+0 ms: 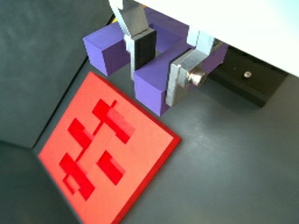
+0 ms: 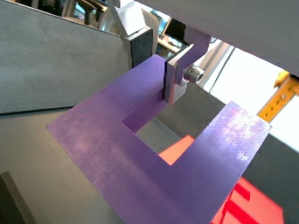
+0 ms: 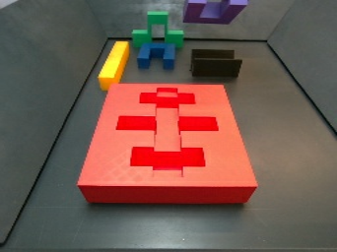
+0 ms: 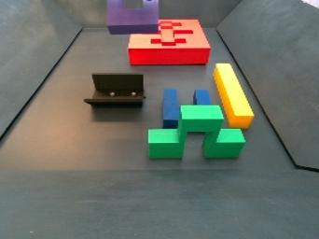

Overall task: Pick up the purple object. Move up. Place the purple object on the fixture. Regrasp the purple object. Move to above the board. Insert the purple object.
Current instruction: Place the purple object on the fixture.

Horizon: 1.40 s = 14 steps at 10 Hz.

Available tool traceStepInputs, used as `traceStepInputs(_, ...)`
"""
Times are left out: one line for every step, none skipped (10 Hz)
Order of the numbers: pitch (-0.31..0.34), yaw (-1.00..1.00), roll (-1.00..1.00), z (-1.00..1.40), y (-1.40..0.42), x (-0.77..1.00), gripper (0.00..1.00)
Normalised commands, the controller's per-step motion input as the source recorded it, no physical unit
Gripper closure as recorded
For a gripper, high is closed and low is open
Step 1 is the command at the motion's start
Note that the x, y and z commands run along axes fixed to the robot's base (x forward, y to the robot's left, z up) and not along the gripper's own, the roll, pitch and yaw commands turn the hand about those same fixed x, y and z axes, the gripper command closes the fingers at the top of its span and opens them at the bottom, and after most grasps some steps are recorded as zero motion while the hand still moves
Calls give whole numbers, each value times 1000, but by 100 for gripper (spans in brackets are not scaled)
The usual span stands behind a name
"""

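Note:
The purple object (image 1: 149, 87), a U-shaped block, hangs in the air with my gripper (image 1: 160, 77) shut on one of its prongs. One finger (image 1: 142, 48) sits in the notch and its partner (image 1: 179, 80) presses the prong's outer face. In a wrist view the purple object (image 2: 140, 149) fills most of the picture under the gripper (image 2: 159, 70). Both side views show only the purple object (image 3: 218, 10) (image 4: 131, 14) at the frame's top edge, with the gripper cut off. The red board (image 3: 165, 138) (image 4: 169, 42) (image 1: 105, 144) lies flat on the floor. The dark fixture (image 3: 215, 64) (image 4: 118, 91) (image 1: 246, 74) stands apart from it.
A yellow bar (image 3: 114, 64) (image 4: 233, 93) lies on the floor. Green blocks (image 3: 158, 39) (image 4: 193, 131) and blue blocks (image 3: 156, 57) (image 4: 174, 103) are grouped beside it. Grey walls (image 2: 59, 66) enclose the dark floor.

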Motion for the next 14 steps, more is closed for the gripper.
traceStepInputs(557, 34, -129, 0, 254, 766, 100)
traceStepInputs(620, 0, -100, 0, 329, 786, 100)
traceStepInputs(603, 0, -140, 0, 363, 771, 100)
traceStepInputs(557, 0, -191, -43, 360, 791, 100)
traceStepInputs(426, 0, -374, -86, 286, 840, 100)
traceStepInputs(263, 0, -586, -183, 277, 820, 100)
traceStepInputs(0, 0, -737, -343, 303, 846, 100)
traceStepInputs(-154, 0, -874, -217, 466, 591, 100)
traceStepInputs(-417, 0, -849, -197, 434, 240, 100)
traceStepInputs(-497, 0, -711, -97, 306, 143, 100)
traceStepInputs(-346, 0, -537, 0, 169, 143, 100)
traceStepInputs(6, 11, -134, 0, 0, 211, 100)
traceStepInputs(234, 240, 300, 214, 0, 251, 100)
traceStepInputs(297, 226, 691, 209, 0, 406, 100)
